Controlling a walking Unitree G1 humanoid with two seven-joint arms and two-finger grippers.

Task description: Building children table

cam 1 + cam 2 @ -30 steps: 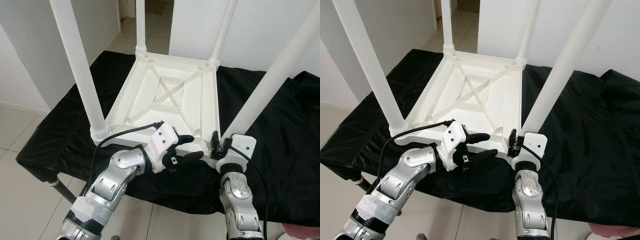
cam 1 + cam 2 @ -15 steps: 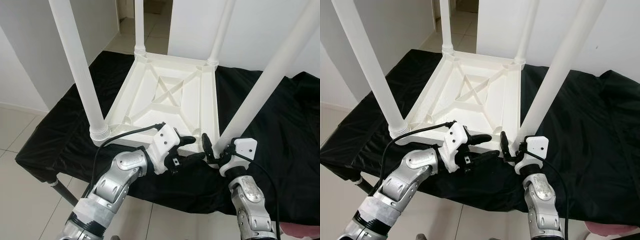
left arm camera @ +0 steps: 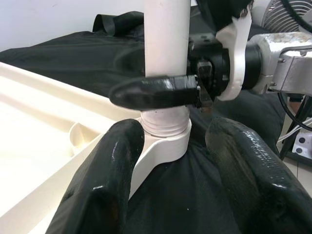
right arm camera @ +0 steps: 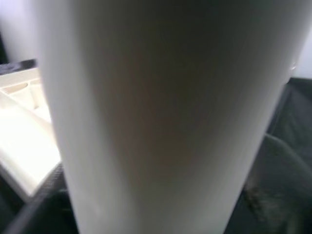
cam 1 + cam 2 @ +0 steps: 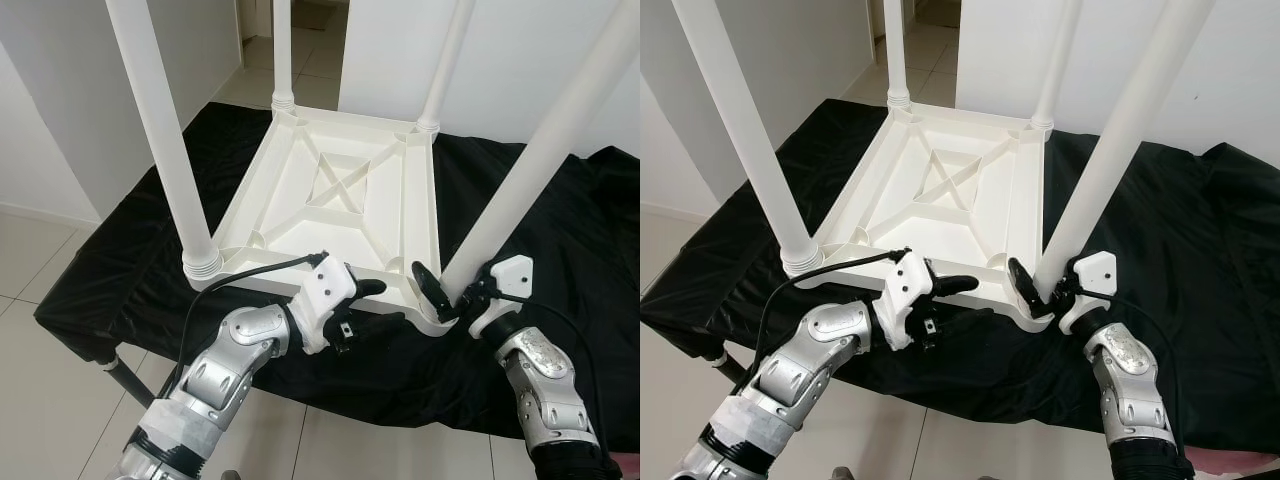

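Black cloth (image 5: 120,260) covers the surface where the upturned white table (image 5: 330,200), judged light, stiff and slippery, is steadied by the open left gripper (image 5: 365,305) while the near-right leg (image 5: 530,170) is clasped at its base by the right gripper (image 5: 445,295)

White walls (image 5: 60,120) and pale tiled floor (image 5: 40,250) surround a black-draped bench (image 5: 560,290).

Table (image 5: 340,190) and legs (image 5: 160,130): smooth white plastic, slight sheen. Cover (image 5: 580,250): slightly shiny black cloth, wrinkled. Gripper fingers (image 3: 112,195): glossy black, probably rubber. Floor (image 5: 40,250): glossy tile.
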